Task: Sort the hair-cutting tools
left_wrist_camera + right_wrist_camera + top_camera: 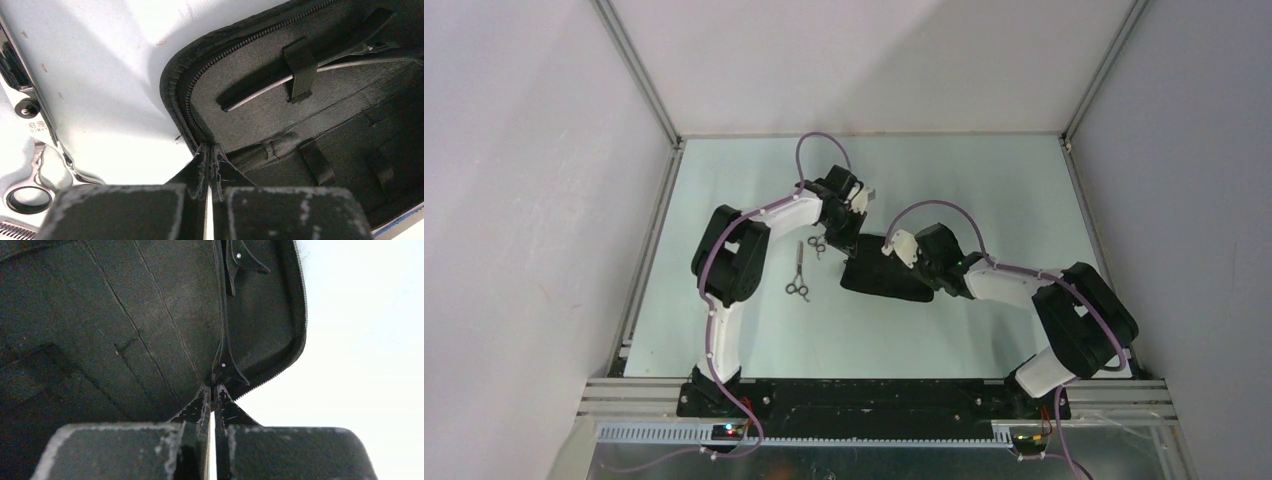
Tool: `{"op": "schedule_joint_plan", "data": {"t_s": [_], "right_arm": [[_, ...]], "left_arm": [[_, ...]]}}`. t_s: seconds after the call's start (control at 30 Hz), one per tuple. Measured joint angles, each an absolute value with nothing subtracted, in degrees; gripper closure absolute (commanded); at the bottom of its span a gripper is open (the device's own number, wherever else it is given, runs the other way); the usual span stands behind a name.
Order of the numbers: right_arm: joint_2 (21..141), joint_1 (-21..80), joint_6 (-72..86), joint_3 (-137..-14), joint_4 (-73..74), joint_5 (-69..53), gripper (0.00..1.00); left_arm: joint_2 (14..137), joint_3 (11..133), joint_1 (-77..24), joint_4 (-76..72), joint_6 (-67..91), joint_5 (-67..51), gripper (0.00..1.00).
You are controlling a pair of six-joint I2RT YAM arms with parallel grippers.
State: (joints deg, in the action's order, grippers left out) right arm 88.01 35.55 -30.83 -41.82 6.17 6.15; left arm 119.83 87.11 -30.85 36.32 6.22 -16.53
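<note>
The black pouch [886,280] lies open in the middle of the table [984,180], and both arms reach to its left and right ends. The left gripper [210,156] is at the rounded corner of the pouch, and its jaws are clenched on the fabric rim, with only a thin slit between them. Inside the pouch, one strapped clip [260,91] lies flat on the lining, held under an elastic loop [300,67], close to the zipper [187,102]. The right gripper [213,395] is also pressed together, and its tips meet at the flared end of a near clip [223,357], which lies along the inner lining; it seems to pinch this end, though the contact itself is hidden by the fingers. Two silver scissors are outside the pouch, on the table to its left: the small scissors [817,243] lie just beside the left gripper, and the long scissors [798,276] lie nearer to the arm bases, apart from the pouch.
</note>
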Motion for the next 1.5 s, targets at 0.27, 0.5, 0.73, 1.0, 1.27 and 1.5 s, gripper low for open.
{"op": "schedule_joint_plan", "data": {"t_s": [0.27,0.5,0.73,1.0,1.27,1.5], "right_arm": [[90.78,34.70,-38.37,-43.18,2.37,0.51,1.00],[92.12,33.63,-44.25,-43.53,-0.43,-2.28,1.00],[94.04,33.36,-49.08,-45.17,-1.13,-4.62,0.99],[96.12,33.56,-51.96,-46.81,-1.87,-6.07,0.94],[96.14,33.78,-52.14,-46.98,-1.52,-6.76,0.74],[93.43,34.44,-49.12,-47.00,2.52,-8.97,0.58]], "left_arm": [[119.66,87.05,-31.59,36.29,4.93,-15.44,1.00],[119.17,86.39,-31.88,35.66,3.55,-15.16,1.00],[118.80,85.89,-32.25,35.14,2.46,-14.63,1.00],[118.37,85.19,-32.47,34.39,2.37,-14.11,1.00],[118.17,85.06,-32.73,34.26,2.35,-13.56,1.00],[118.10,85.06,-32.97,34.26,2.35,-13.04,1.00]]}}
